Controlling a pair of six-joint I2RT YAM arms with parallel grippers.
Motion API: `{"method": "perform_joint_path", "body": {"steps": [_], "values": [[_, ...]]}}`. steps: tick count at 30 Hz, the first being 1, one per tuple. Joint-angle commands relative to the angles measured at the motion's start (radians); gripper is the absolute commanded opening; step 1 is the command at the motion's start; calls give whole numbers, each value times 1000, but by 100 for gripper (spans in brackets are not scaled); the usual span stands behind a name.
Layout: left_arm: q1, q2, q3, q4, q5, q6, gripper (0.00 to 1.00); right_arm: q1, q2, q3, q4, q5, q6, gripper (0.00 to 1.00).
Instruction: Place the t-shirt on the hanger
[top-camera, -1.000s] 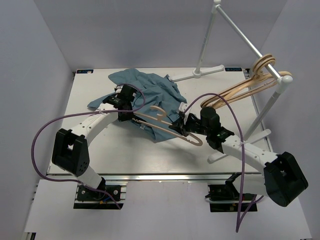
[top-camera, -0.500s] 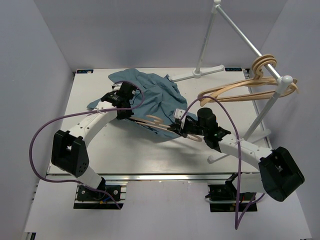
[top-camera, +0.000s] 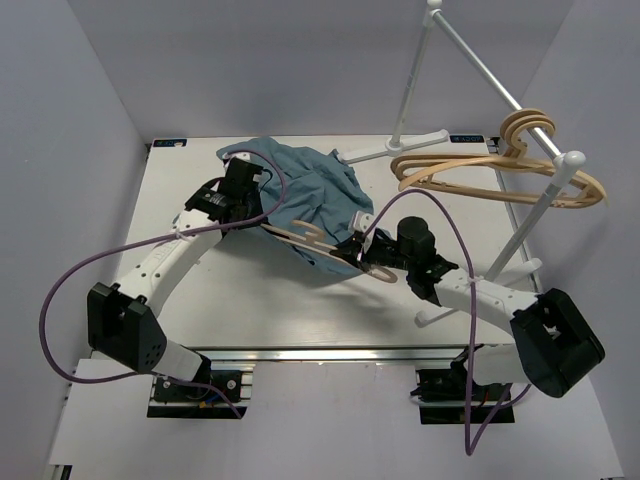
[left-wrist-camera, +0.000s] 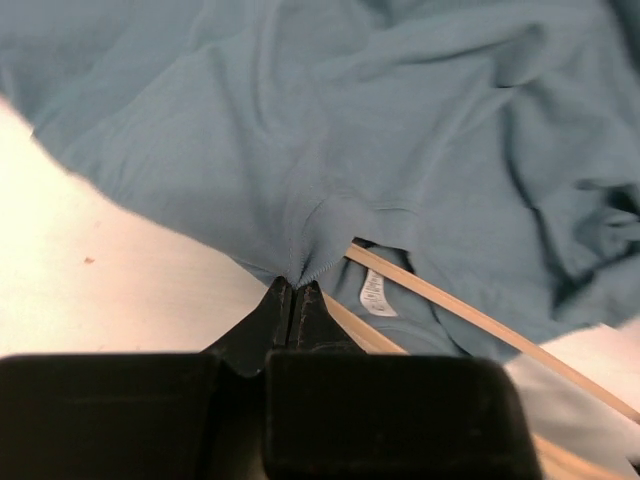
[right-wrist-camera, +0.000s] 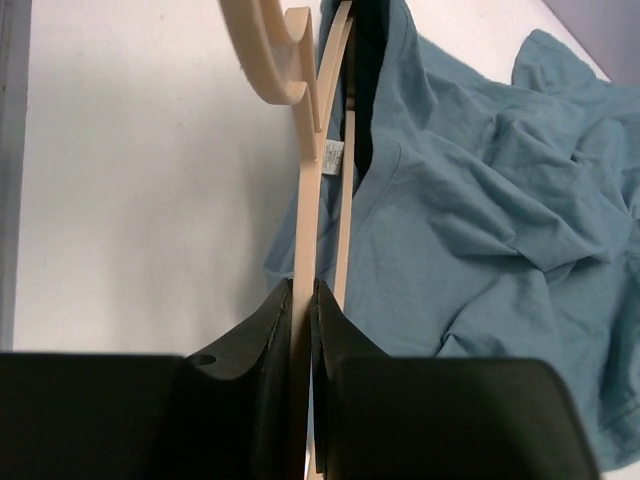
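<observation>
Obs.: the soft dusty teal-blue cotton t-shirt (top-camera: 310, 185) lay bunched at the back-centre of the white table (top-camera: 200, 290). Its near neck side was raised off the surface.

Left gripper (left-wrist-camera: 295, 288): jaws pressed together on a fold of the ribbed neck edge, just beside the small white neck label (left-wrist-camera: 373, 293).

Right gripper (right-wrist-camera: 303, 295): clamped narrow on one arm of the slim pale tan wooden hanger (right-wrist-camera: 307, 230).

Change over the last second:
- The left arm rose almost straight up, taking the collar with it. The cloth was higher and more gathered than before.
- The right arm held the hanger nearly still. A second ago it lay mostly clear of the fabric, near the shirt's near edge.
- At this moment its far arm ran up to the neck opening. In the left wrist view a thin wooden bar passed right under the collar, beside the label.
- The spare tan hangers (top-camera: 480, 170) on the white metal stand (top-camera: 420, 80) had swung to a new angle.

Judgement: insertion had begun, with the neck held open and one shoulder of the hanger at the opening. How far the tip sat inside could not be told. The second shoulder remained outside, so the task stood roughly midway.
</observation>
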Motion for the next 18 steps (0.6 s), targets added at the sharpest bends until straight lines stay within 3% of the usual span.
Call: {"method": "perform_joint_path", "body": {"steps": [1,9,18], "values": [[-1,-88,1,76,86,40,0,8,41,33,244,-19,89,0],[-1,-112,9,63,70,40,1,8,92,47,323,16,73,0],[-1,-111,-5,78,113,56,1,6,48,80,192,-59,-55,0]]}}
